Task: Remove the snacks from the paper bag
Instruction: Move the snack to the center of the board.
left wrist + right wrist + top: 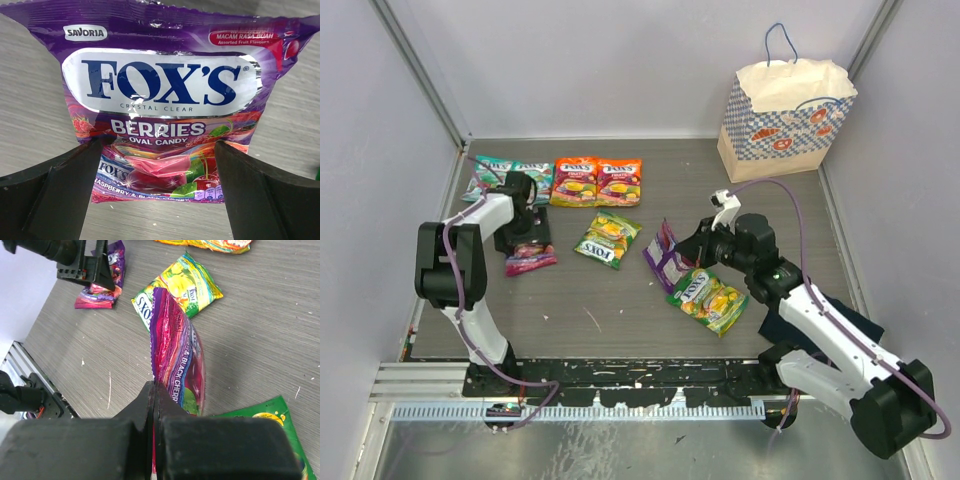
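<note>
The paper bag (782,118) stands upright at the far right corner. My right gripper (688,246) is shut on the edge of a purple packet (665,255), holding it on edge over the table; it shows in the right wrist view (176,352). My left gripper (525,243) is open, its fingers (60,185) on either side of the lower end of another purple packet (160,100) that lies flat on the table (530,259). Two teal packets (505,176), two orange packets (596,181) and two green-yellow packets (608,239), (708,297) lie on the table.
A dark navy cloth (820,325) lies under the right arm at the near right. Grey walls close the table at the back and both sides. A metal rail (570,385) runs along the near edge.
</note>
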`<action>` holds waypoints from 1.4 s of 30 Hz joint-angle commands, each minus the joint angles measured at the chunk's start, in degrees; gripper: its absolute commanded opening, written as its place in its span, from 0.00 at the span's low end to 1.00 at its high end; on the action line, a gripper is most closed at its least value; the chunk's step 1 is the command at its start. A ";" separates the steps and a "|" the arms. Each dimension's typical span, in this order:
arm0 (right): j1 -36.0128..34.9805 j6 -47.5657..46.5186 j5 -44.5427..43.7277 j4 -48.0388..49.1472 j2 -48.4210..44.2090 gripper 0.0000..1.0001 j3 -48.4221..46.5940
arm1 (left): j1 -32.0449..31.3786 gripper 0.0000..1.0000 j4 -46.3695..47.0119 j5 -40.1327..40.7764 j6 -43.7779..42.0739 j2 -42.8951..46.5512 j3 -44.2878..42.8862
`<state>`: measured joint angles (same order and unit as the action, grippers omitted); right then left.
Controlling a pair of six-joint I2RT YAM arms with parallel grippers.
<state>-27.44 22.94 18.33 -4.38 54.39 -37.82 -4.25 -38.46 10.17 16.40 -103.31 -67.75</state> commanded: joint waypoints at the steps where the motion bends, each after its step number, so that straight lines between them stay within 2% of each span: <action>1: -0.24 1.43 1.78 5.69 -4.33 0.01 -1.93 | 3.49 0.98 -2.50 -0.66 -7.88 -3.72 -2.79; 10: -0.24 1.92 4.02 6.01 -8.47 0.01 -0.64 | 6.50 0.99 -4.00 0.75 -22.66 -3.34 0.07; 19: -0.24 2.28 5.92 7.23 -8.57 0.01 0.43 | 14.25 0.99 -3.88 3.84 -26.38 -3.68 -0.10; 26: -0.24 1.98 6.11 7.48 -8.20 0.01 0.78 | 14.97 0.97 -1.46 8.80 -32.57 -5.83 -2.78; 31: -0.24 1.85 6.47 7.86 -7.12 0.01 1.06 | 17.00 0.96 -3.23 9.09 -34.53 -9.00 -8.24; 36: -0.24 2.12 7.53 8.74 -6.41 0.01 1.52 | 17.10 0.96 -1.12 6.71 -38.15 -9.72 -9.63; 42: -0.25 2.39 8.54 9.66 -4.92 0.01 1.87 | 17.09 0.96 -0.01 9.06 -42.98 -11.09 -12.27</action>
<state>-27.44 24.43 24.99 -1.23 49.39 -35.05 12.14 -42.74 16.40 -21.82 -111.87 -78.56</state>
